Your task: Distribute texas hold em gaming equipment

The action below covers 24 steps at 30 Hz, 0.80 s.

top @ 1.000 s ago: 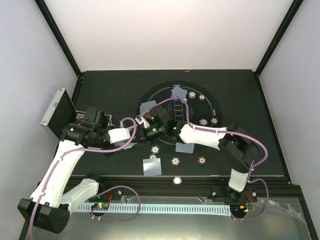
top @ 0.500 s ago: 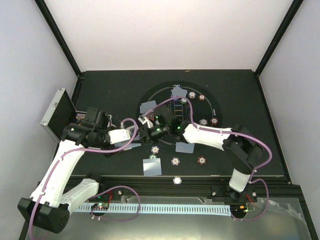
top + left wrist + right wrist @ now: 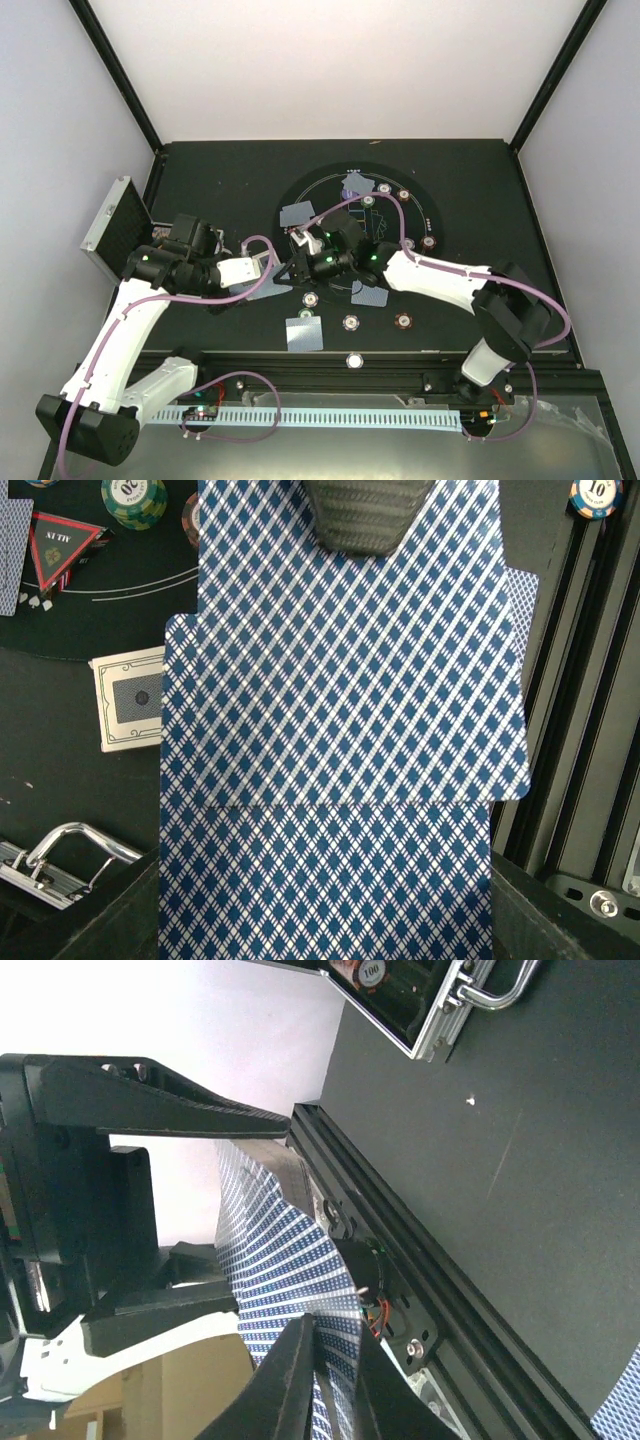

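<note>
I read the playing cards as coated paper, faint sheen on the blue lattice backs. Left tool's finger: woven carbon-fibre texture, matt. Worktop matt black. Case ribbed silver metal; its handle polished chrome. Arm shells smooth white plastic, glossy. Front rail black metal, satin.

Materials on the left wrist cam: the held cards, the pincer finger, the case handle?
Cards: smooth, printed diamond backs; coated paper or plastic, unclear. Pincer finger: black woven texture, perhaps carbon fibre or moulded plastic. Case handle: polished metal, bright mirror-like highlights.
</note>
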### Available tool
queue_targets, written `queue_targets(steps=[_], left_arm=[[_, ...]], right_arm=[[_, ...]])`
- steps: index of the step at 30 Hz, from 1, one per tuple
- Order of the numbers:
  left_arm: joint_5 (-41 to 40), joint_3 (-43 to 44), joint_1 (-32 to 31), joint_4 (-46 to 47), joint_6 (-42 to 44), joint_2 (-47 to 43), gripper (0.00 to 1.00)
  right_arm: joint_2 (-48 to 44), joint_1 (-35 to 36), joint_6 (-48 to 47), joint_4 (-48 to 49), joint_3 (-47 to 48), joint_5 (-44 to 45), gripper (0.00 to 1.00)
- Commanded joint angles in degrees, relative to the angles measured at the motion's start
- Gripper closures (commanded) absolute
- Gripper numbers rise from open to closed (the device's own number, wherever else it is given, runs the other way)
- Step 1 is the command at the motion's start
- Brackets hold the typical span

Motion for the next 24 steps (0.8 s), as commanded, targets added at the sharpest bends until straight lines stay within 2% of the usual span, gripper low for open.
queue_targets(steps=[1,13,18,21,24], left_arm=[[2.2,2.1,0.0,1.4,0.5,-0.3,0.98],[1.4,2.0,0.0,1.4,0.6,-0.4,0.98],[1.1,1.9,0.0,1.5,0.6,-0.6,0.98],[1.0,2.0,0.0,1.5,0.6,-0.8,0.98],[1.0,2.0,0.0,1.4,0.7,-0.8,0.98]], right_arm=[[-2.1,-0.1,-2.1,-6.0,0.2,2.6,0.92],[-5.2,-2.6,-8.8,-16.0,2.6,2.7,0.99],[-9.3,-8.0,-14.0,-24.3,4.4,3.5,0.99],[-10.3,-13.3,-20.0,-34.6,7.8,8.7,0.99],[-8.5,-16.5,-26.5,-47.4,14.4,22.5,0.99]])
